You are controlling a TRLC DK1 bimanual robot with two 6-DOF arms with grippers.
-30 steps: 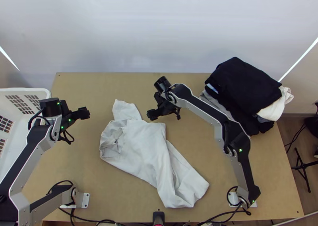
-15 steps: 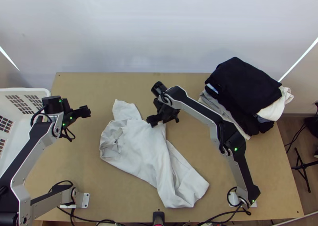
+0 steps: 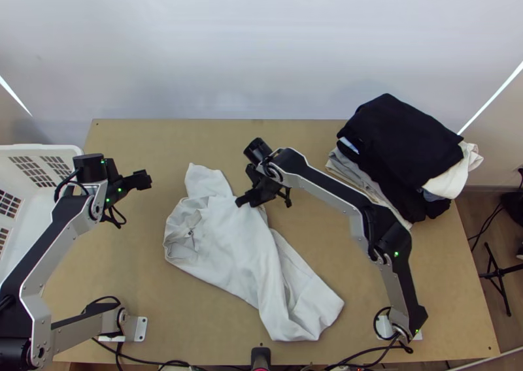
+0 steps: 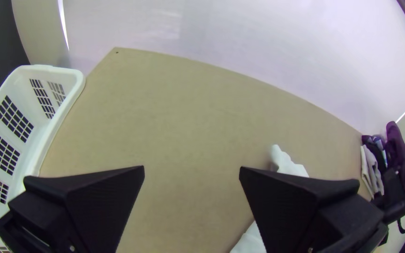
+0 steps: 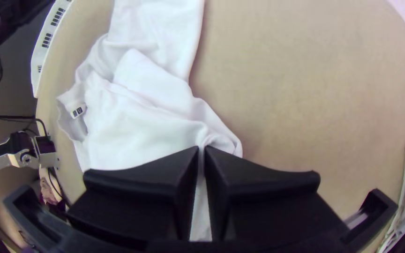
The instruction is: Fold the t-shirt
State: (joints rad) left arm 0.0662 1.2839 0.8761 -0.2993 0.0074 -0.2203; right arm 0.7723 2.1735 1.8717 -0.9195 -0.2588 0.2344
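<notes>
White t-shirt [image 3: 229, 240] bunched on a light wooden table [image 3: 131, 253], stretching from near the front edge; the right gripper [image 3: 243, 201], almost closed, appears to pinch a fold on its far side. The left gripper [image 3: 145, 179] is wide open, holding nothing, between shirt and white laundry basket [image 3: 39, 149]. Far right, a clothes pile [image 3: 399, 139], black on top
</notes>
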